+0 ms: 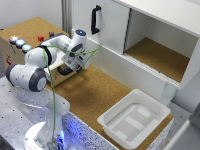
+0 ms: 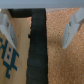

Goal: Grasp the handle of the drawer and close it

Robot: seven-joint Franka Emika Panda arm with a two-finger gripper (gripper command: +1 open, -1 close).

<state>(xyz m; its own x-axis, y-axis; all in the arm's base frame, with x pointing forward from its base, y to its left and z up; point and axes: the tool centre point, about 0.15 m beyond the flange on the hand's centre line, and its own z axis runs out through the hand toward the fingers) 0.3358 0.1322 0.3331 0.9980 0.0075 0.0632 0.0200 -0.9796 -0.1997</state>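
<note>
In the exterior view my gripper (image 1: pixel 76 64) points down at the front of the small pale wooden drawer (image 1: pixel 59 76), which juts out from a wooden box. Part of the black bar handle (image 1: pixel 65 71) shows just below the hand. In the wrist view the handle (image 2: pixel 37 50) runs between my two fingertips (image 2: pixel 6 27), which stand on either side of it with gaps. The gripper (image 2: pixel 39 30) is open and holds nothing. The pale front panel (image 2: pixel 11 55) with blue markings lies beside the handle.
The wooden box (image 1: pixel 22 37) carries coloured buttons on top. A white cabinet door with an upright black handle (image 1: pixel 95 20) and a cork-lined shelf (image 1: pixel 160 57) stand behind. A white plastic tub (image 1: pixel 132 117) sits on the cork table (image 1: pixel 92 95).
</note>
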